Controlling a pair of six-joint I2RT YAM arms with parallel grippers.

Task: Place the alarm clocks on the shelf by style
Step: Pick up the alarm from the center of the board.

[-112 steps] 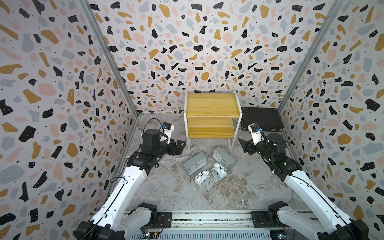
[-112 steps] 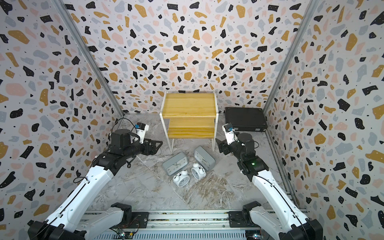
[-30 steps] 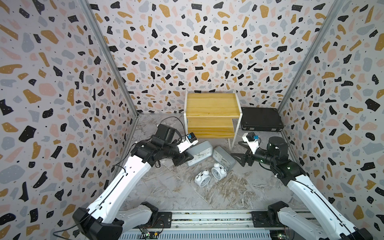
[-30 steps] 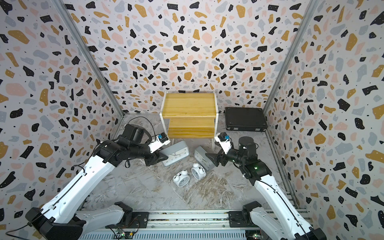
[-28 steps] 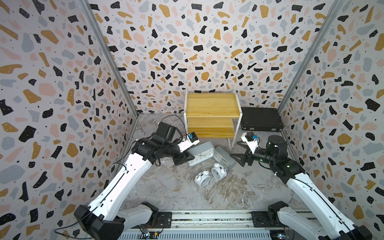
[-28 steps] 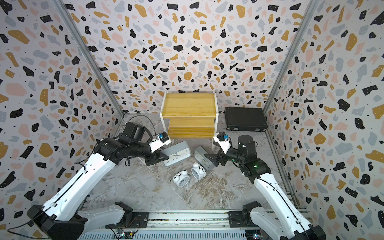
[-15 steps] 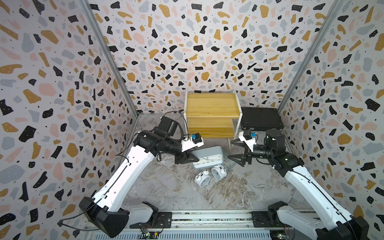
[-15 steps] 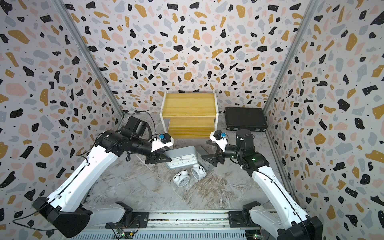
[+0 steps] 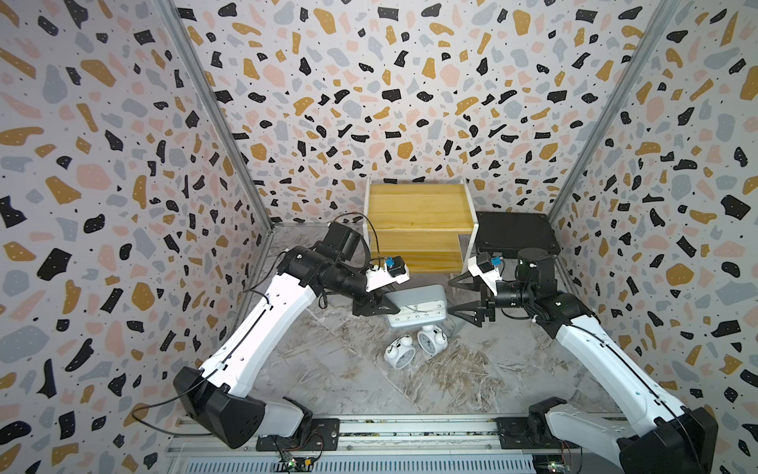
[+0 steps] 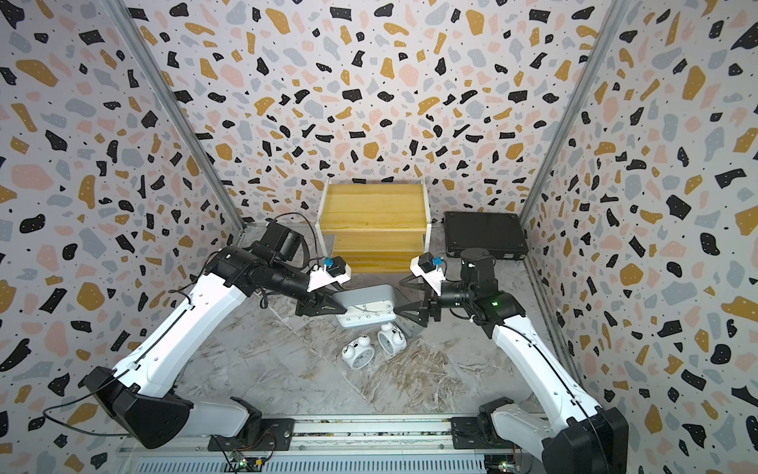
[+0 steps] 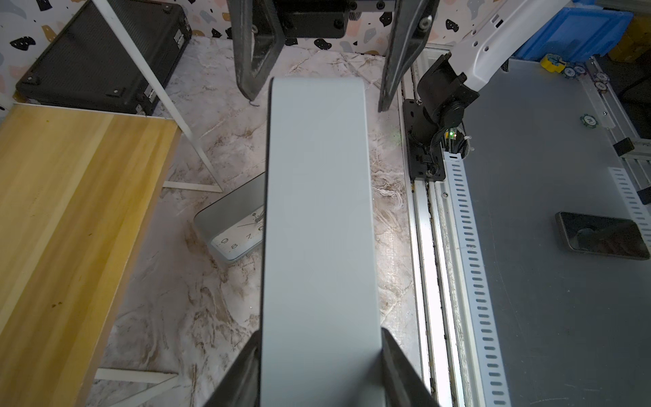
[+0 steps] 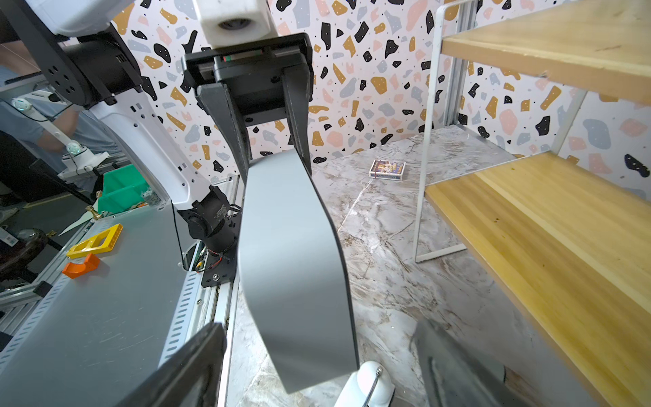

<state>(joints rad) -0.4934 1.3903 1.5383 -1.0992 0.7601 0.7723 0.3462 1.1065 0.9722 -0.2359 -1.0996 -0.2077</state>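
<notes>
Holds one grey alarm clock (image 9: 416,305) aloft in front of the shelf (image 9: 418,205), clear of the tabletop (image 9: 348,369), with the left gripper (image 9: 383,307) clamped on its front and back at one short end. Brackets the free end with the right gripper (image 9: 453,298), jaws spread wide to either side, apparently touching nothing and gripping nothing. Hangs it near, and seemingly just above, the twin-bell clocks (image 9: 400,355) and the second grey clock (image 11: 229,229), all three down on the tabletop. Shows nothing yet on either shelf board.

Risks a twist: pinched at one end only, could sag or pivot in the jaws under its own weight. Risks a knock as well, should the right jaws close off-centre or onto a rounded corner. Could drop onto the twin-bell clocks if released on the left before any firm hold on the right. Could also catch the shelf's thin white frame on the way in.

Lies with its long axis about level, running from gripper to gripper across the front of the shelf. Stands upright, six at the bottom, white face turned toward the arms' bases and away from the shelf, grey top band uppermost.
</notes>
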